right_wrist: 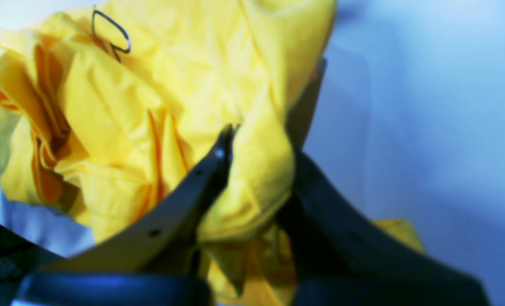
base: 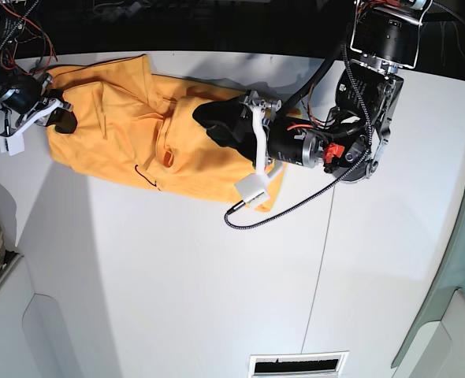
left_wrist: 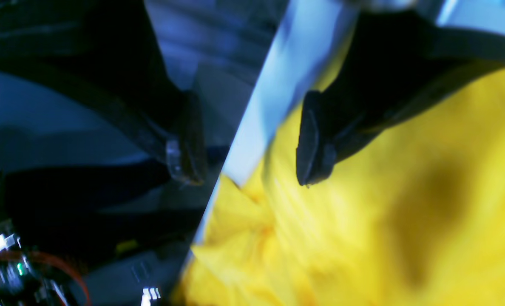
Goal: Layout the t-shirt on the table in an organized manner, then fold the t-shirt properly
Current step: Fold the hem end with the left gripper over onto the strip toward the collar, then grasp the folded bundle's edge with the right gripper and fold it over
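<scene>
right gripper (right_wrist: 256, 170) clenched on a fold of the wrinkled orange-yellow cotton t-shirt (base: 130, 126); left gripper (left_wrist: 246, 140) released above it on the white table (base: 217, 299).

Robotics laboratory bench. A bare white table (base: 177, 291) carries two cabled arms; exposed red wiring (base: 27, 31) sits behind the right gripper (base: 59, 120).

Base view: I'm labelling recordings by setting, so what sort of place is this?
Probably a robotics lab bench: a bare white table, two cabled arms, the right gripper and left gripper working a t-shirt, exposed wiring behind.
</scene>
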Robot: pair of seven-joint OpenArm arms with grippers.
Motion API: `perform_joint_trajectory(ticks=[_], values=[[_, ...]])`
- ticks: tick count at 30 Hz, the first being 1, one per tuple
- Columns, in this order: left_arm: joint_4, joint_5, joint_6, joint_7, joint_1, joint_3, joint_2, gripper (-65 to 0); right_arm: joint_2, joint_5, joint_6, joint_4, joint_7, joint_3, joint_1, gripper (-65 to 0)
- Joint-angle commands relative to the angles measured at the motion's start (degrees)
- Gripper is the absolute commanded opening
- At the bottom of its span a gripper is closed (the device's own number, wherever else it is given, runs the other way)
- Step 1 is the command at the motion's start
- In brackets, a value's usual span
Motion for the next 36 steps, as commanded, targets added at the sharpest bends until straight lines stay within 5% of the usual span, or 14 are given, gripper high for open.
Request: perform_joint_trajectory(ticks=[1, 9, 18, 25, 34, 36], values=[[0.9, -2.4, -0.5, -0.6, -1.0, 0.6, -0.6, -27.6, 1.7, 1.2, 0.2, 0.7, 1.1, 0.6, 0.6, -65.0], [0.9, -2.0, -0.5, -3.2, -0.9, -4.3, -1.0, -27.6, 6.7, 7.2, 0.2, 2.9, -1.4, 1.8, 0.6, -65.0], [-0.5, 8.9, -0.5, -11.1, 2.7, -12.7, -3.2, -27.6, 6.6, 13.5, 0.2, 17.7, -4.7, 3.8, 1.1, -65.0], [-11.5, 8.9, -0.5, -19.4, 8.0, -9.8, -3.2, -27.6, -1.3, 12.1, 0.3, 23.3, -4.3, -2.7, 6.0, -65.0], [-15.3, 8.0, -0.5, -20.8, 8.8, -9.6, -3.0, -27.6, -14.3, -5.1, 0.2, 23.0, -2.1, -24.2, 5.3, -65.0], [-15.3, 8.0, -0.5, -20.8, 8.7, -9.6, -3.0, -27.6, -15.5, -7.7, 0.2, 22.9, -1.8, -28.4, 4.9, -48.4]])
